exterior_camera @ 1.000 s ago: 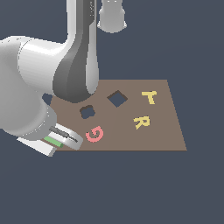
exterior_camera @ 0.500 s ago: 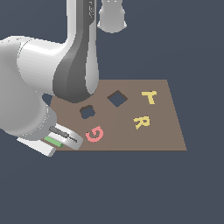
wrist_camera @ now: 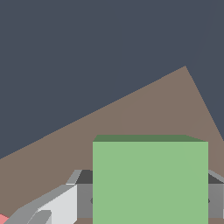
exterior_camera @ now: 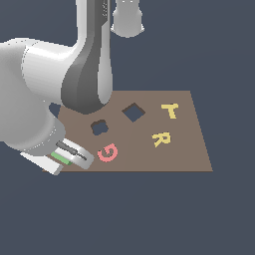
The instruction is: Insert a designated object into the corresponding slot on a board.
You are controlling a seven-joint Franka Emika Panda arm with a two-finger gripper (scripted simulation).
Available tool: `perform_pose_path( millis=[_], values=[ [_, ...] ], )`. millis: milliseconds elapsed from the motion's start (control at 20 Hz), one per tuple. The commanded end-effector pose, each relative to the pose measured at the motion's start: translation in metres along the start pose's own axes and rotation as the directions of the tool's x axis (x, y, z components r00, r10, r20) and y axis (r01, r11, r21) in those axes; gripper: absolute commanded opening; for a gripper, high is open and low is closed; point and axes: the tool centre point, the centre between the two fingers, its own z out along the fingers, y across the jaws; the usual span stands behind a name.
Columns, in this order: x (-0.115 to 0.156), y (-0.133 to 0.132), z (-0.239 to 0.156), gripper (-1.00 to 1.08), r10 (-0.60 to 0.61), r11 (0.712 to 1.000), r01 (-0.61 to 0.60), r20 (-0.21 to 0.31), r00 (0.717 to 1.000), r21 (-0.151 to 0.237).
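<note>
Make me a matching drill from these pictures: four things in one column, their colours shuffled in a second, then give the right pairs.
Things:
1. block in the claw
2. letter G
3. letter R
4. board

Colours:
A. brown
B. yellow
C. green
D. pink

Pairs: 1-C, 2-D, 3-B, 4-A

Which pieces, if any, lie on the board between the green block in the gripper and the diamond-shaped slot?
The pink G and the wavy-edged hole lie roughly along the line from the green block to the diamond slot. Both are flat on the board, so a lifted carry should clear them.
</note>
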Motion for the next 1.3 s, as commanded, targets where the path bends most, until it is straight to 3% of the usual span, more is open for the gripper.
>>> perform_pose_path(
  millis=[0, 350, 650, 900, 1250],
  values=[
    [-0.004, 0.003, 0.000, -1.00, 0.032, 0.999, -0.032, 0.000, 0.999, 0.000],
    [-0.024, 0.012, -0.001, -1.00, 0.177, 0.984, -0.177, 0.000, 0.984, 0.000],
    [-0.051, 0.020, -0.002, -1.00, 0.353, 0.936, -0.353, -0.001, 0.936, 0.000],
    [-0.079, 0.023, -0.003, -1.00, 0.522, 0.853, -0.522, -0.001, 0.853, 0.000],
    [-0.121, 0.017, -0.005, -1.00, 0.736, 0.678, -0.736, 0.000, 0.678, 0.001]
  ],
)
